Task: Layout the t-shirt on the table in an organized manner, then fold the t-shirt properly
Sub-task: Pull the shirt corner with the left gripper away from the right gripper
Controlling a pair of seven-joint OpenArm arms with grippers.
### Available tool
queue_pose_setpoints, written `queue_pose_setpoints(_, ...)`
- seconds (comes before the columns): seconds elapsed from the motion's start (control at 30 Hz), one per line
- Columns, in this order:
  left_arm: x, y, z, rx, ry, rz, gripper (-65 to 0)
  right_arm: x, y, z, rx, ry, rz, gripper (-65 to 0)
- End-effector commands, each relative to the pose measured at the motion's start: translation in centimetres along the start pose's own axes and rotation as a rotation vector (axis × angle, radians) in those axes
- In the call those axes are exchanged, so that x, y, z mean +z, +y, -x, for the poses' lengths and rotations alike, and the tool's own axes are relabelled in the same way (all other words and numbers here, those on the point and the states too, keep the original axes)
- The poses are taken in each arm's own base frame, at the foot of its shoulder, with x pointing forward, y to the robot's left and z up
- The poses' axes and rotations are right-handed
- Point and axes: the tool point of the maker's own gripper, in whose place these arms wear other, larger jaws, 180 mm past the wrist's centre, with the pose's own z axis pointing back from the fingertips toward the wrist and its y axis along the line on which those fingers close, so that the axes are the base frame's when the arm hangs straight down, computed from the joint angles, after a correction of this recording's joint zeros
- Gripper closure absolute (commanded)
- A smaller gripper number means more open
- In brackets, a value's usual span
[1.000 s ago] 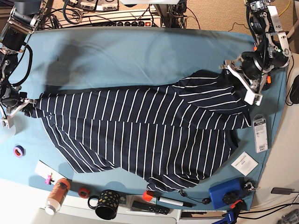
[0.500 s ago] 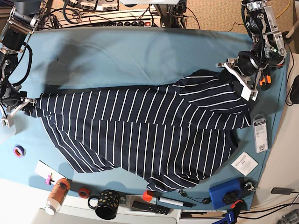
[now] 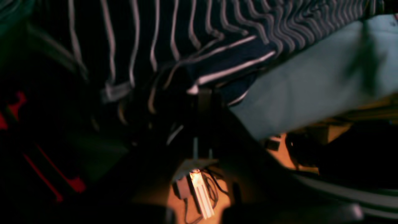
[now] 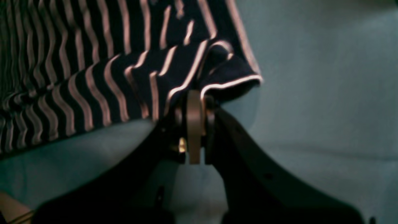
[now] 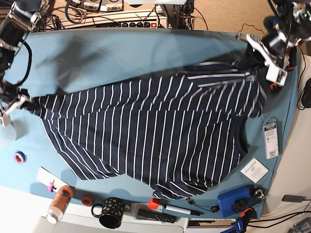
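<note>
One t-shirt (image 5: 146, 131), navy striped, spread across the tabletop (image 5: 121, 53) centre. Left hand (image 5: 260, 60) at two o'clock pinches its edge; right hand (image 5: 22, 103) at nine o'clock pinches the opposite edge.

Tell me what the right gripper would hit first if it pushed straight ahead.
The right gripper is already shut on the t-shirt edge; going on, it would likely just push into more shirt, though depth is unclear.
</note>
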Motion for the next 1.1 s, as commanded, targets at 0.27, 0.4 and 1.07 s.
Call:
queue_pose_setpoints(0.27, 2.3, -3.6, 4.7, 0.041, 0.143, 0.123, 0.0, 5.2, -0.1, 1.3, 0.083, -0.06, 0.047, 0.0)
queue_pose_setpoints(0.4, 3.3, -5.7, 5.6, 0.058, 0.167, 0.182, 0.0, 7.5, -0.3, 2.6, 0.094, -0.081, 0.056, 0.0)
queue_pose_setpoints(1.07, 4.2, -5.0, 8.1, 0.064, 0.264, 0.124, 0.0, 10.1, -7.1, 6.3, 0.149, 0.054, 0.408, 0.0)
